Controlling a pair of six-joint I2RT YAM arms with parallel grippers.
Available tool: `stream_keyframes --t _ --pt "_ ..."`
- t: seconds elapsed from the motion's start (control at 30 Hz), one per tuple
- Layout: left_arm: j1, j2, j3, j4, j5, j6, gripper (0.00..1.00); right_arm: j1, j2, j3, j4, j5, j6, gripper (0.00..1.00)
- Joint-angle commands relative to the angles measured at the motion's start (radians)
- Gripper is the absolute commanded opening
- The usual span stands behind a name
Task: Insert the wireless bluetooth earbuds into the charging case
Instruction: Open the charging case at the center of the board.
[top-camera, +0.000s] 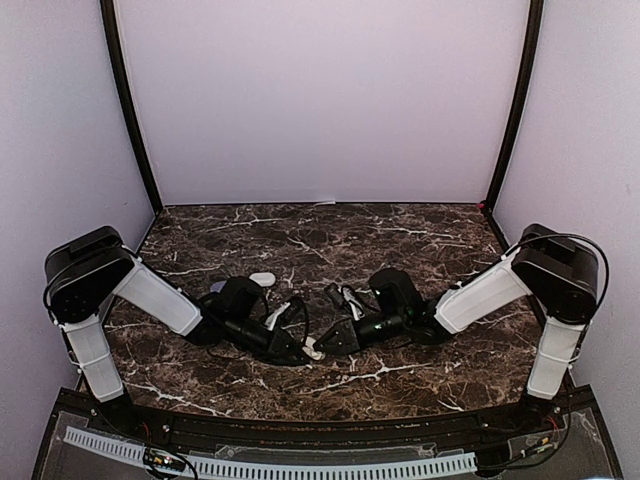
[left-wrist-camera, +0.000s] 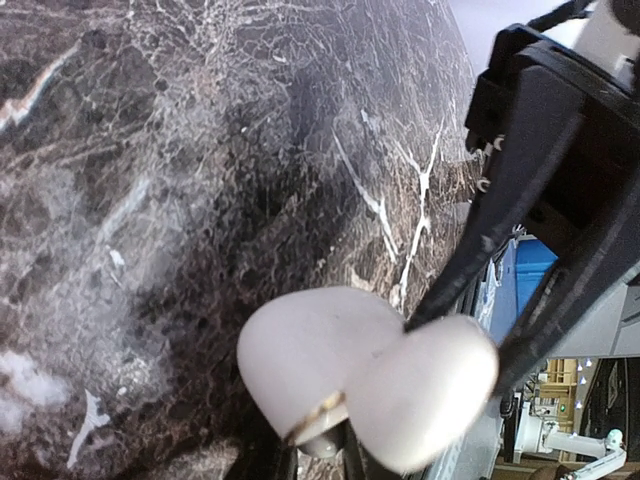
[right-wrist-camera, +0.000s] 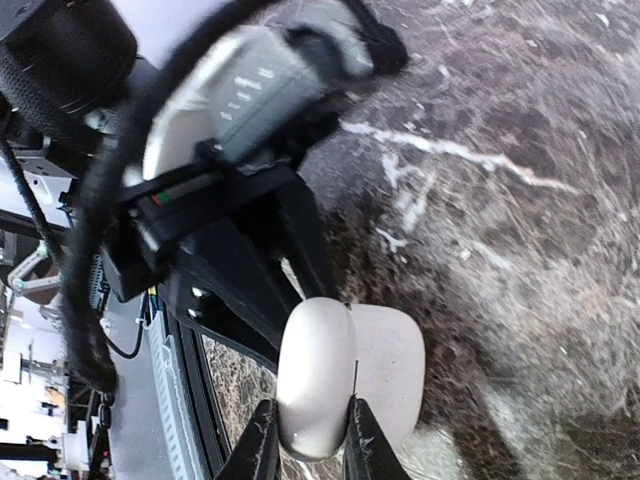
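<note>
Fingers of the left gripper (top-camera: 300, 350) were pressed together on the white charging case (left-wrist-camera: 365, 375), gripping it at the hinge end, low in the left wrist view. The case stood open, its two rounded halves spread apart, with a brass-coloured hinge (left-wrist-camera: 322, 407) showing between them. The right gripper (right-wrist-camera: 310, 445) had its fingers clamped on one half, one finger on each side of the shell. Both arms met over the dark marble worktop (top-camera: 400, 240), towards its near edge, with the case held between them; whether it touched the surface I could not tell. Behind the left arm a small white rounded piece (top-camera: 262, 279) and a greyer piece (top-camera: 217, 287) lay on the worktop, too small to tell whether earbuds or cases. Whether any earbud sat in the held case could not be seen.
</note>
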Motion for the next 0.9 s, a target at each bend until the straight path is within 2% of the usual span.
stream_keyframes --t 0.0,0.33,0.63,0.87 --pt "0.001 -0.039 -0.009 -0.068 -0.083 0.019 0.17 -0.032 0.029 -0.040 0.108 -0.105 0.088 0.16" --pt "0.001 -0.266 -0.052 -0.212 -0.130 0.057 0.17 -0.075 0.035 -0.085 0.225 -0.181 0.200 0.15" --pt "-0.007 -0.335 -0.070 -0.165 -0.142 0.127 0.16 -0.088 0.029 -0.086 0.256 -0.208 0.260 0.15" --pt "-0.073 -0.422 -0.077 -0.186 -0.295 0.290 0.16 -0.090 0.029 -0.084 0.269 -0.224 0.311 0.14"
